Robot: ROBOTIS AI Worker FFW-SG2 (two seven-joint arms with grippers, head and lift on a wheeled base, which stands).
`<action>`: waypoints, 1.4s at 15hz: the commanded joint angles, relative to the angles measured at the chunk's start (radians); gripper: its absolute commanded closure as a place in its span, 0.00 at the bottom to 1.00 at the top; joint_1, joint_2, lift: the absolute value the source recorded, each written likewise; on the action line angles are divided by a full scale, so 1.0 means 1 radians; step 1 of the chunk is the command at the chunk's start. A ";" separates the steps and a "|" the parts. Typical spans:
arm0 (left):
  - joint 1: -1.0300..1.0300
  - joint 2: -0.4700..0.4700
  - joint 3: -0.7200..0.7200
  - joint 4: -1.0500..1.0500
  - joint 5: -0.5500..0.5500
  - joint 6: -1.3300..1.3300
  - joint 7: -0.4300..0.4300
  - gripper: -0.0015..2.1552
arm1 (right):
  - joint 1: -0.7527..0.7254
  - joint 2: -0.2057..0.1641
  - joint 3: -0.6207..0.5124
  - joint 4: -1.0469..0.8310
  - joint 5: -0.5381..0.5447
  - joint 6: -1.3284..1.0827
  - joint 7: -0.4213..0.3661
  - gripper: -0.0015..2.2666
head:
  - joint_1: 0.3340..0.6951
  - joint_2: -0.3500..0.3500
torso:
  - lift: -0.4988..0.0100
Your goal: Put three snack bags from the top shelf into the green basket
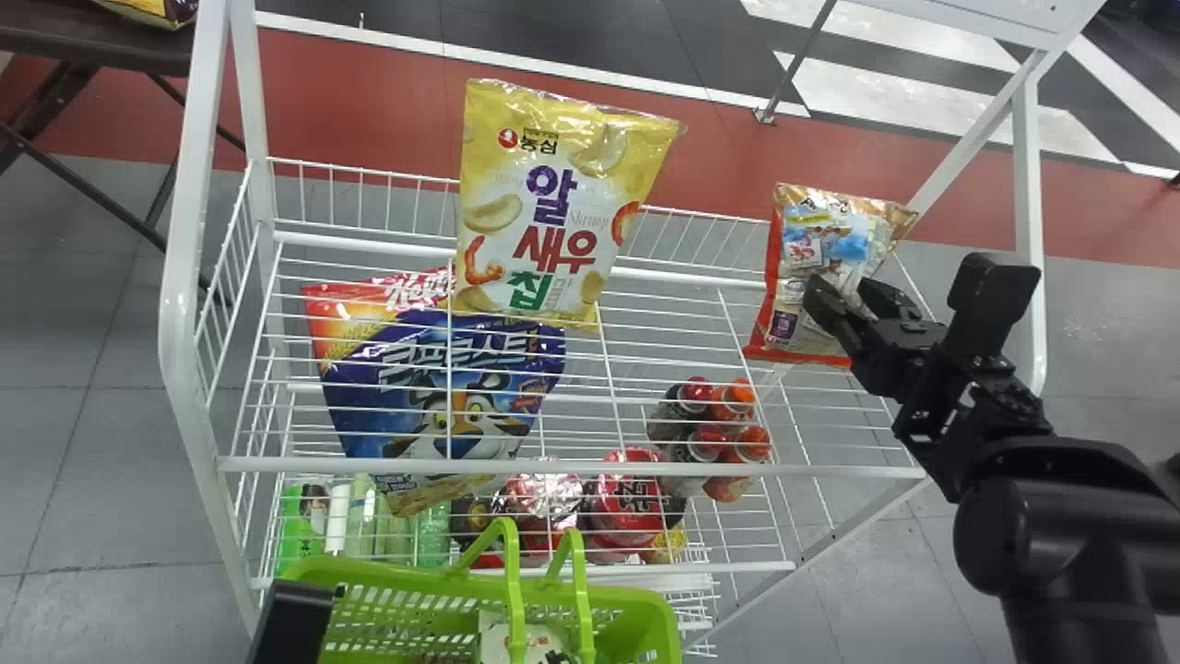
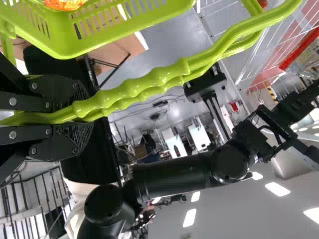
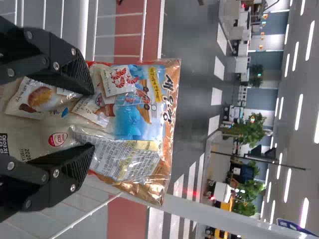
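My right gripper is at the orange-edged snack bag at the right end of the top shelf. In the right wrist view, the right gripper is open, its fingers standing apart over the face of the snack bag. A yellow snack bag stands upright at the shelf's back. The left gripper, partly cut off, is by the green basket; in the left wrist view, the left gripper is shut on the handles of the green basket.
Below the top wires are a blue cereal bag, small bottles, red packs and green bottles. A white pack lies in the basket. White posts frame the rack, with a rail along the front.
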 commanded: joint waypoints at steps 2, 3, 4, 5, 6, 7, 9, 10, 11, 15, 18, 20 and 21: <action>0.008 0.000 0.000 -0.005 -0.002 0.000 0.000 0.94 | 0.063 0.011 -0.035 -0.067 -0.027 -0.062 0.000 0.99 | 1.00 0.00 | 0.89; 0.008 0.000 -0.001 -0.007 -0.003 0.000 0.000 0.94 | 0.083 0.016 -0.047 -0.094 -0.034 -0.068 0.000 0.99 | 1.00 0.00 | 0.89; 0.008 0.000 -0.003 -0.007 -0.003 0.000 0.000 0.94 | 0.111 0.022 -0.067 -0.133 -0.059 -0.068 0.001 0.99 | 1.00 0.00 | 0.89; 0.008 0.000 -0.003 -0.007 -0.003 0.000 0.000 0.94 | 0.142 0.028 -0.087 -0.176 -0.083 -0.068 0.003 0.99 | 1.00 0.00 | 0.89; 0.008 0.000 -0.003 -0.008 -0.003 0.000 0.000 0.94 | 0.180 0.039 -0.110 -0.231 -0.110 -0.062 0.013 0.99 | 1.00 0.00 | 0.89; 0.008 0.000 -0.003 -0.010 -0.003 0.000 0.000 0.94 | 0.214 0.056 -0.136 -0.289 -0.133 -0.049 0.030 0.99 | 1.00 0.00 | 0.89; 0.008 0.002 -0.003 -0.013 -0.003 0.000 0.002 0.94 | 0.261 0.092 -0.198 -0.403 -0.185 0.077 0.082 0.99 | 1.00 0.00 | 0.89; 0.009 0.000 -0.003 -0.016 -0.003 0.000 0.002 0.94 | 0.280 0.117 -0.235 -0.458 -0.217 0.175 0.122 0.99 | 1.00 0.00 | 0.89; 0.009 0.000 -0.001 -0.017 -0.003 0.000 0.002 0.94 | 0.300 0.143 -0.264 -0.510 -0.238 0.264 0.148 0.99 | 1.00 0.00 | 0.89; 0.009 0.000 -0.001 -0.011 -0.005 -0.006 0.005 0.94 | 0.364 0.211 -0.368 -0.628 -0.363 0.543 0.266 0.99 | 1.00 0.00 | 0.89; 0.006 -0.003 -0.003 -0.014 -0.006 -0.006 0.008 0.94 | 0.367 0.220 -0.434 -0.662 -0.499 0.914 0.360 0.99 | 1.00 0.00 | 0.89; 0.006 -0.003 -0.001 -0.014 -0.006 -0.003 0.008 0.94 | 0.373 0.230 -0.440 -0.674 -0.534 1.058 0.401 0.99 | 1.00 0.00 | 0.89; 0.006 -0.003 0.000 -0.014 -0.006 -0.003 0.008 0.94 | 0.383 0.234 -0.442 -0.674 -0.562 1.125 0.420 0.99 | 1.00 0.00 | 0.89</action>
